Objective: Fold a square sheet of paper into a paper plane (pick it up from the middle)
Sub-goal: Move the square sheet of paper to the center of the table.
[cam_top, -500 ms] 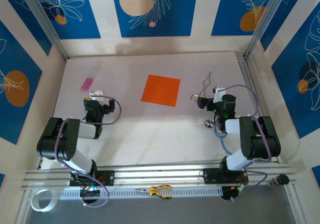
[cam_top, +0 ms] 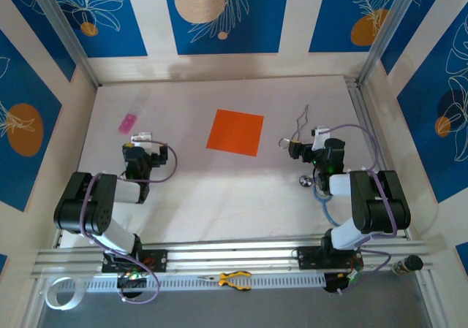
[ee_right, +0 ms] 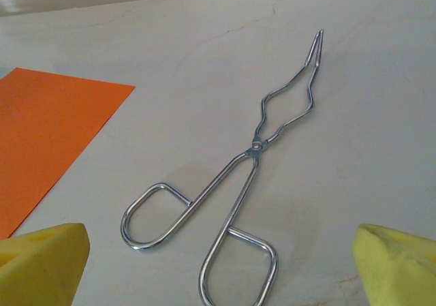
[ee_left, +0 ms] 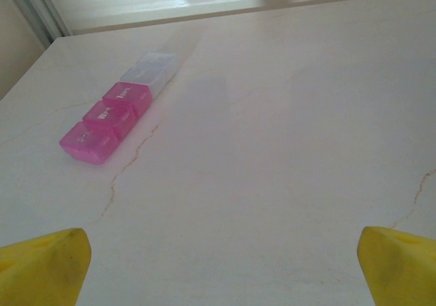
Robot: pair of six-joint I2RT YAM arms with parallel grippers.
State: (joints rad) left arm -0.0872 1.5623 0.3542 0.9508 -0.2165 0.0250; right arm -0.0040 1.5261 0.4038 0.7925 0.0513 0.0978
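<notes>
Square sheet of paper [cam_top: 235, 132]: flat, unfolded, lying toward 12 o'clock of the table [cam_top: 219, 196], with no crease visible.

Left gripper [ee_left: 219, 266]: jaws spread wide and grasping nothing, yellow fingertips [ee_left: 42, 265] at the lower corners of the wrist view. A pink pill box [ee_left: 116, 115] lies at 11 o'clock of it, well apart. The sheet sits near 3 o'clock of this gripper in the top view.

Right gripper [ee_right: 219, 268]: likewise released and empty. Metal tongs [ee_right: 253, 148] lie at 12 o'clock just ahead of it; 1 edge of the sheet shows at 9 o'clock.

Yellow-handled pliers [cam_top: 234, 278] rest on the rail at 6 o'clock, between the 2 arm bases.

Change over the last half second: none; both arms and the sheet hold the same places.

Judgement: the task has not begun. Folding waits on 1 arm reaching the middle of the sheet, and thin paper flat on a hard top may resist pinching.
</notes>
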